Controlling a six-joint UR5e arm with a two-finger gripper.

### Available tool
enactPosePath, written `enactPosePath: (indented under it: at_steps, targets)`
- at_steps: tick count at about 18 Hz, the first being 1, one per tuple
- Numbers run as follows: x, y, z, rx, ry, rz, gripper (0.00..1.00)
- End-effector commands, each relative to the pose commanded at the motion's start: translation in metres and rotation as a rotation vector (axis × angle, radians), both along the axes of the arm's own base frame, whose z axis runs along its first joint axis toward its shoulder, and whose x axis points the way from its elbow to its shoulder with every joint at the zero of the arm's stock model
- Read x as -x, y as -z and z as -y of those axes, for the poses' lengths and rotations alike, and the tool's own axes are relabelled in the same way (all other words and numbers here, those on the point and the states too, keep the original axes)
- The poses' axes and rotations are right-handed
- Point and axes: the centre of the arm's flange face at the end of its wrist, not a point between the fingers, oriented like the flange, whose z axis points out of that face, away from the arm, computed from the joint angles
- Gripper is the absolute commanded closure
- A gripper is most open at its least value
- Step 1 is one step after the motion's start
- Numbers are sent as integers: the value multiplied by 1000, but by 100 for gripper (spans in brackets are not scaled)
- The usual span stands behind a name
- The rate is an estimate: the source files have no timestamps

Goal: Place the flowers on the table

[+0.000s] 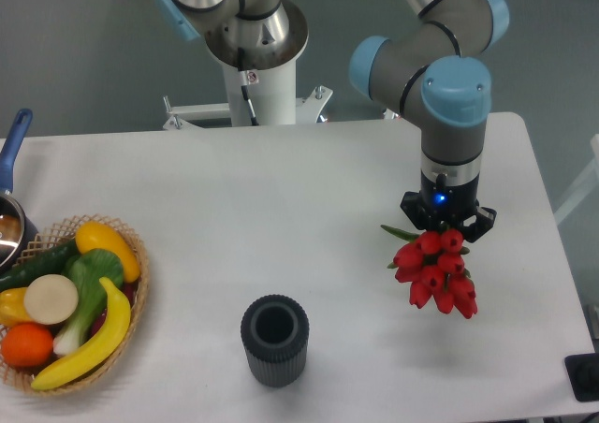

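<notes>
One bunch of red flowers (pixel 436 273) hangs from the gripper (pixel 446 226), whose jaws clamp the stems, blooms pointing down over the right side of the worktop (pixel 281 208), apart from the dark vase (pixel 274 340), apparently for setting down.

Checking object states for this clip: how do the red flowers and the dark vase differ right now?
The red flowers hang from the gripper at the table's right; the dark ribbed vase stands upright on the white table, empty. The flowers are bright and irregular; the vase is dull, cylindrical.
</notes>
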Motion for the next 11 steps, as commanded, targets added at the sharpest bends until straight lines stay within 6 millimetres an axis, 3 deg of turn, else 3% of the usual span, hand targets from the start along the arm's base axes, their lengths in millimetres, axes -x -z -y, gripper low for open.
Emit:
enactPosePath:
  at_steps: [6, 9, 11]
  targets:
    - [-7, 21, -8, 17, 14, 32, 88]
    - [-17, 34, -19, 28, 37, 55, 74]
    - [-17, 41, -22, 32, 40, 65, 57]
